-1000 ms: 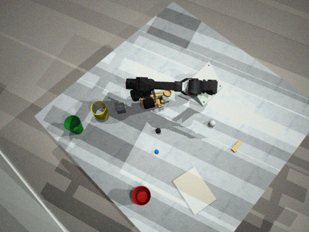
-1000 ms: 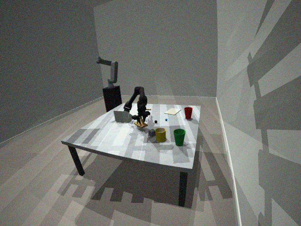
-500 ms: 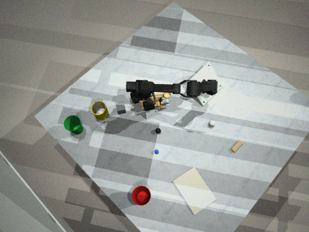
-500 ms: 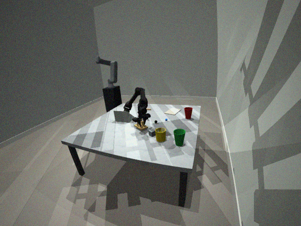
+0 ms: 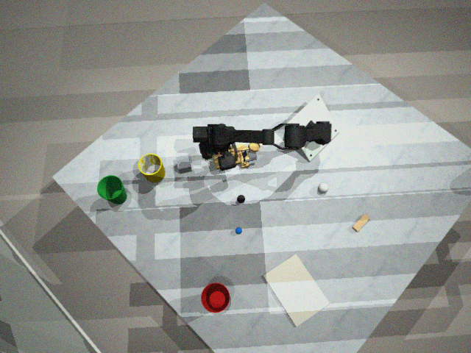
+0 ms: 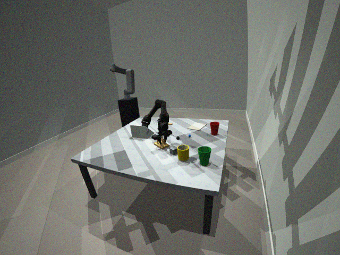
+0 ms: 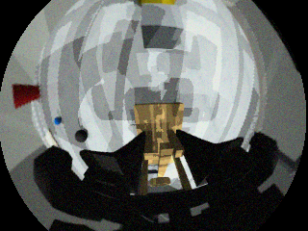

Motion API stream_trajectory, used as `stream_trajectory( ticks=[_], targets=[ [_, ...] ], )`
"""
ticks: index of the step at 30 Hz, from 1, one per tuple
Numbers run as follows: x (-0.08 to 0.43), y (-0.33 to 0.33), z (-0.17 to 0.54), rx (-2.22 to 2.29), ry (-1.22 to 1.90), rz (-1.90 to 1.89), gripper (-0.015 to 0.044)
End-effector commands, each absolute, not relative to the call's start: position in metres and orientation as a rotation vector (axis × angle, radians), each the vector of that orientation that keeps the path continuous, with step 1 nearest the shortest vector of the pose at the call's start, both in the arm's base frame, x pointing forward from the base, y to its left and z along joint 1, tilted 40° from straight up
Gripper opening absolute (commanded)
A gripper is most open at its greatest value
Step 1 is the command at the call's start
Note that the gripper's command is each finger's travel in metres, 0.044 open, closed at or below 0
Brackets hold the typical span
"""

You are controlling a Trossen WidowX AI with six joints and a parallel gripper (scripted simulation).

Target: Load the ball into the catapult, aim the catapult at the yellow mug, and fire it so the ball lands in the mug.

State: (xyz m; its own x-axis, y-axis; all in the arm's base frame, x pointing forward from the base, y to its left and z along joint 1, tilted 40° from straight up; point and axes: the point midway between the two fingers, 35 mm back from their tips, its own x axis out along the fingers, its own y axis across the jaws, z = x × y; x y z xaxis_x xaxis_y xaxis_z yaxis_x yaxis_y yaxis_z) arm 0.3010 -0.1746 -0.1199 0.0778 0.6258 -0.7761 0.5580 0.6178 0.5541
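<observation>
The wooden catapult [image 5: 243, 164] [image 6: 162, 145] [image 7: 159, 113] is between the fingers of my gripper [image 6: 162, 137] [image 7: 161, 133], which is shut on it. Its round cup [image 5: 254, 146] [image 7: 160, 181] points back toward the arm's base, and no ball shows in it. I cannot tell whether the catapult's base touches the table. The yellow mug [image 5: 154, 175] [image 6: 183, 153] stands upright ahead of the catapult, at the top edge of the wrist view. A black ball [image 5: 241, 198] [image 6: 177, 137] [image 7: 81, 135], a smaller blue ball [image 5: 238, 230] [image 6: 189, 135] [image 7: 58, 120] and a white ball [image 5: 322, 187] lie on the table.
A grey block [image 5: 184, 165] [image 6: 173, 150] [image 7: 162, 38] lies between catapult and yellow mug. A green cup [image 5: 112, 188] [image 6: 204, 156] stands beside the mug. A red cup [image 5: 215, 298] [image 6: 214, 128] [image 7: 25, 94], a cream panel [image 5: 296, 290] [image 6: 196, 126] and a small wooden block [image 5: 360, 223] are farther off.
</observation>
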Motion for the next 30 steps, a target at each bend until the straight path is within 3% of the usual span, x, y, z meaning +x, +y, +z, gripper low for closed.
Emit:
stream_trajectory(
  ticks=[1,17,22,30],
  targets=[
    [0.301,-0.175,-0.119,1.012,1.577,0.067,0.0026],
    [0.302,-0.192,-0.102,1.011,1.578,0.064,0.044],
    [0.293,-0.237,-0.044,1.012,1.58,0.062,0.044],
    [0.295,-0.229,-0.058,1.024,1.573,0.056,0.044]
  ],
)
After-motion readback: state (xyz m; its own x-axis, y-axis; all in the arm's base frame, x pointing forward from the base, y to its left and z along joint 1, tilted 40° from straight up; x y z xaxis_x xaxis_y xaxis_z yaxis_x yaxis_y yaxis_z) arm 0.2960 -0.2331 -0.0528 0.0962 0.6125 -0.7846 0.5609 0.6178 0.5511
